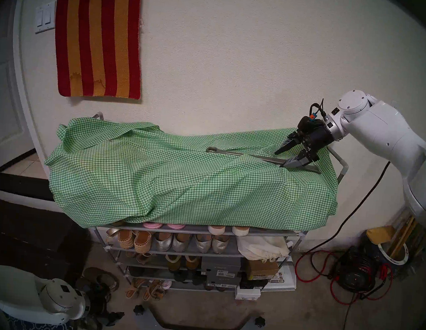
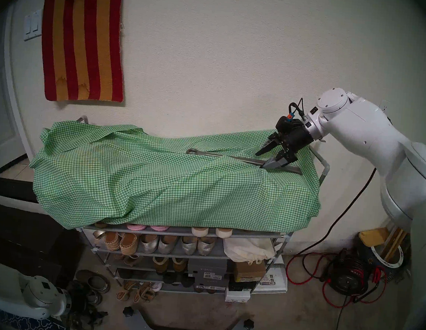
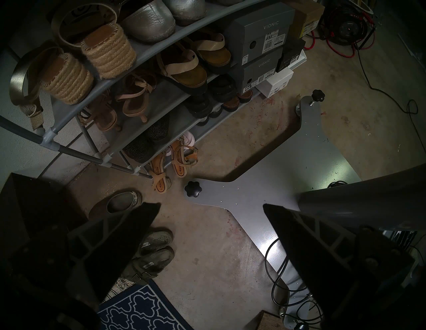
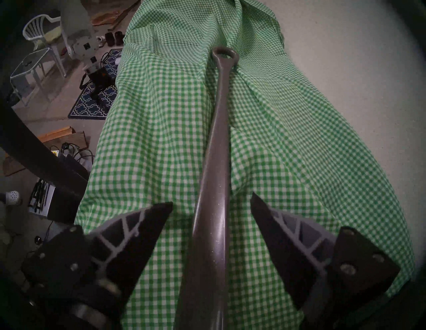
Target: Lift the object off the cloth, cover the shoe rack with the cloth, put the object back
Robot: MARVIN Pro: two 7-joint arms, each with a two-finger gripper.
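1. Where the right gripper [image 4: 211, 200] hangs over the right end of the covered shoe rack [image 1: 295, 235], its two fingers are spread wide, one on each side of the shoehorn [image 4: 213, 175], with clear gaps to the metal; nothing is pinched.
2. In the head view, the nearer fingertip [image 1: 287, 164] sits low, at or just above the shoehorn [image 1: 248, 155]; contact cannot be confirmed.
3. The shoehorn lies flat on the green-and-white gingham cloth [image 1: 179, 181], ring loop toward the rack's middle, widened blade toward the right side rail.
4. The cloth drapes over the rack's top and front edge; the lower tiers of shoes and shoeboxes [image 1: 221, 265] remain exposed.
5. The left gripper [image 3: 212, 207] hangs well above the floor beside the rack's left foot, fingers spread fully apart, holding nothing, with loose shoes below.
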